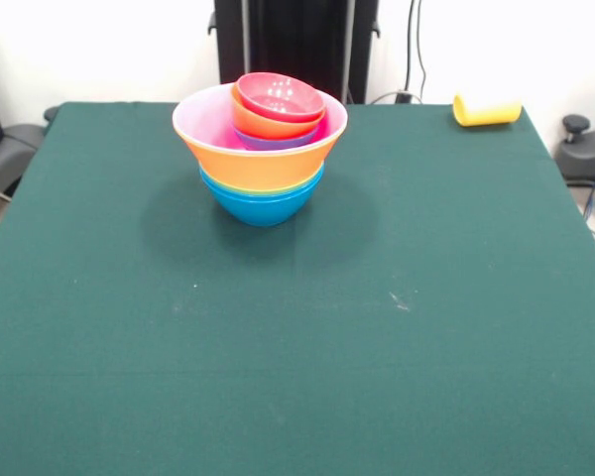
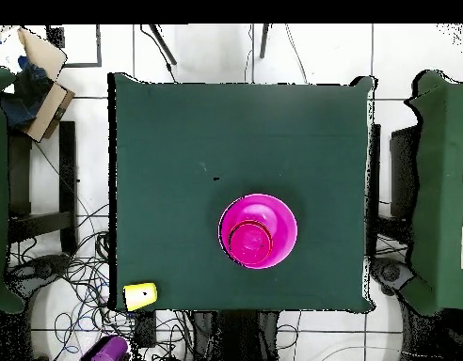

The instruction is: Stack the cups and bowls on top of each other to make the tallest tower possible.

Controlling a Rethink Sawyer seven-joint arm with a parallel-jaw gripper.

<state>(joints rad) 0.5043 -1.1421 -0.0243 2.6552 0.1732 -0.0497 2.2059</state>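
Tower (image 1: 261, 149) hides lower bowls — yellow cup (image 1: 486, 111) lies apart.

A tower (image 1: 263, 149) of nested bowls stands on the green table (image 1: 297, 327) toward its far side: blue at the base, a wide orange bowl (image 1: 263, 164) with a pink one inside, then small ones, crimson topmost. A yellow cup (image 1: 486, 111) lies on its side at the far right corner, well apart.
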